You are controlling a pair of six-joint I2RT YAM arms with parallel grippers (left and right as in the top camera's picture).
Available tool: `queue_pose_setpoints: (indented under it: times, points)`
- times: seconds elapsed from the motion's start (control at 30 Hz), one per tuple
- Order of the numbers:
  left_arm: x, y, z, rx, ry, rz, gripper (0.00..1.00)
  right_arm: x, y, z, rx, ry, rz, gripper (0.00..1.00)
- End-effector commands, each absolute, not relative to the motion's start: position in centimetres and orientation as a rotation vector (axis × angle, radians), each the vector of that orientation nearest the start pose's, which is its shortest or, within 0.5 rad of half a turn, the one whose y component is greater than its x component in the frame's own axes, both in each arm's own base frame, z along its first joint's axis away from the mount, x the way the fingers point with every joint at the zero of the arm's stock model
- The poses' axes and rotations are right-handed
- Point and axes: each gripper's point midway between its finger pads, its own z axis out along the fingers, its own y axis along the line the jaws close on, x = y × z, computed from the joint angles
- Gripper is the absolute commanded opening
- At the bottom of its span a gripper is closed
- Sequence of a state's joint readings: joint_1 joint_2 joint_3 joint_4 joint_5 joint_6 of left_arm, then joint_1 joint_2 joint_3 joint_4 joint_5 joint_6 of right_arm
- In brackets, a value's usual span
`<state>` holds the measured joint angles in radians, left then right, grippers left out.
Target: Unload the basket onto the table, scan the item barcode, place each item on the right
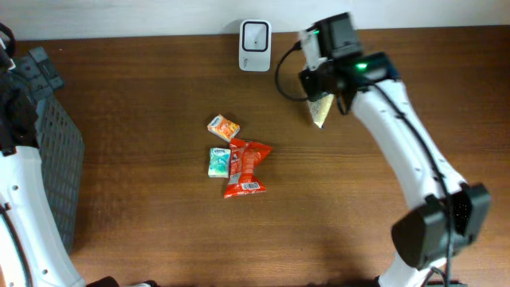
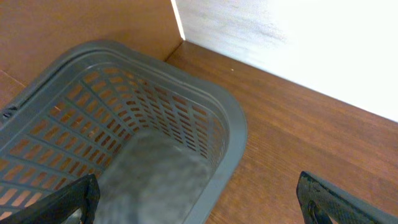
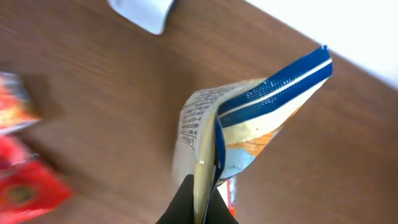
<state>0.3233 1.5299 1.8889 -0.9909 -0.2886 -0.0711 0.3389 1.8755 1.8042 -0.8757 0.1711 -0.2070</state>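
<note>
My right gripper (image 3: 205,200) is shut on the upper edge of a snack bag (image 3: 255,121) with a blue sealed strip, a pale printed side and orange print. The bag hangs above the wooden table, edge-on to the wrist camera. In the overhead view the bag (image 1: 319,111) sits under the right gripper (image 1: 322,89), just right of the white barcode scanner (image 1: 255,36) at the table's back edge. The scanner's corner (image 3: 142,12) shows at the top left of the right wrist view. My left gripper (image 2: 196,186) is open and holds nothing, over the rim of the grey basket (image 2: 233,124).
Three more items lie mid-table: an orange packet (image 1: 224,127), a teal packet (image 1: 219,162) and a red bag (image 1: 246,168). The grey slotted basket (image 1: 56,151) stands at the left edge. A black cable loops beside the scanner.
</note>
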Motion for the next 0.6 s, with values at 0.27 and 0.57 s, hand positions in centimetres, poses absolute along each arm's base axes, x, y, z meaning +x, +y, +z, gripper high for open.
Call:
queue_pose_setpoints:
  times: [0.27,0.57]
  points:
    - [37.3,17.8,37.9,-0.587,2.13,0.469,0.99,50.5,15.1,25.4,-0.766,2.124,-0.624,0.04]
    - [37.3,17.8,37.9,-0.586,2.13,0.469,0.99,48.7,15.0,22.4,-0.885,2.22,-0.605,0.04]
